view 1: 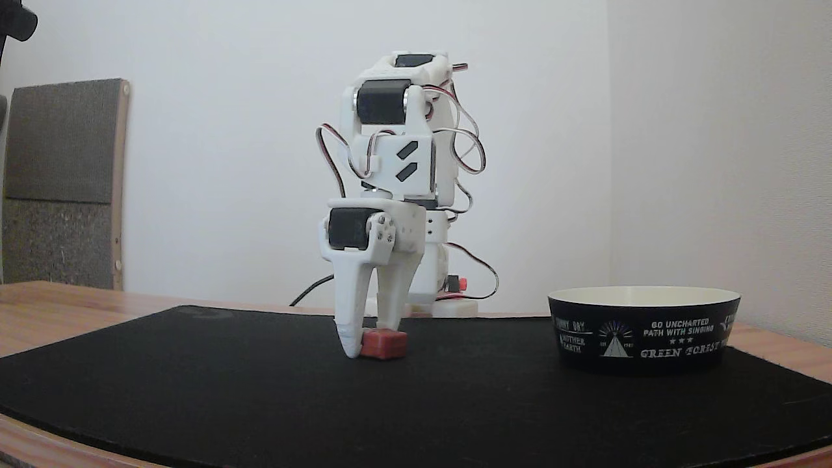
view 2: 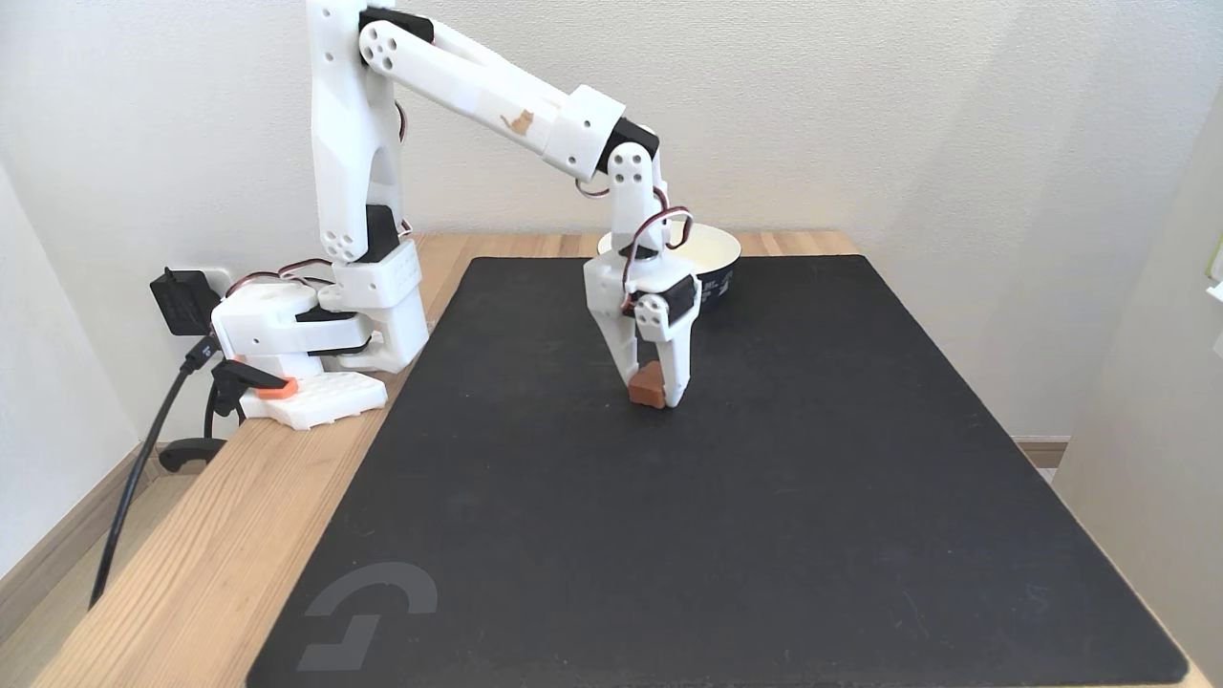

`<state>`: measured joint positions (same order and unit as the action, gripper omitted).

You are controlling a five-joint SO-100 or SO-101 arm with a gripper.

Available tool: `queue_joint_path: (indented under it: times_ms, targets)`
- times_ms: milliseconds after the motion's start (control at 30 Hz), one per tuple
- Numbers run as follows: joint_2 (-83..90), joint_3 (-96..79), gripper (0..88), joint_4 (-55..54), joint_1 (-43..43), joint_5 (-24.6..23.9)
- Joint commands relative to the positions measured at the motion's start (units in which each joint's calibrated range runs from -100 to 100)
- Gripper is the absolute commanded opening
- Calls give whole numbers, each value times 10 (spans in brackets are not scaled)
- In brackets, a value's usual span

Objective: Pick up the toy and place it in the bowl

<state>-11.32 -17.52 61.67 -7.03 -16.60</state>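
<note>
The small red toy [view 1: 385, 344] sits on the black mat, pinched between the two white fingers of my gripper [view 1: 369, 339]. The gripper points straight down with its tips at mat level, and its fingers press against the toy on both sides. In the higher fixed view the toy [view 2: 648, 385] shows between the fingers near the mat's middle, with the gripper [view 2: 655, 394] closed around it. The black bowl [view 1: 643, 338] with white print and a cream inside stands apart, to the right. From the higher camera the bowl [view 2: 721, 282] lies behind the wrist, partly hidden by it.
The black mat [view 2: 764, 535] covers most of the wooden table [view 2: 191, 554]. The arm's base [view 2: 315, 334] and cables stand at the left edge, near a white clamp block [view 2: 315, 399]. Walls close in at the back and right.
</note>
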Motion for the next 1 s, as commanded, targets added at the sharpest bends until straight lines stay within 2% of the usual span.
queue_joint_path:
  times_ms: [0, 233, 400, 433, 567, 667, 733, 800, 867, 900, 967]
  targets:
    - [9, 9, 25, -6, -1, 0]
    - [105, 28, 25, -5, 11, 5]
    - [247, 31, 25, -17, 109, 14]
    - [276, 24, 25, -30, 163, 41]
    - [297, -6, 25, -38, 258, 88]
    - [296, -57, 31, -96, 271, 107]
    - [296, -115, 35, -190, 272, 129]
    - [297, -147, 46, -233, 272, 137]
    - [297, -166, 110, -242, 272, 137]
    - [297, -177, 225, -244, 272, 137]
    - [299, -180, 338, -246, 271, 137]
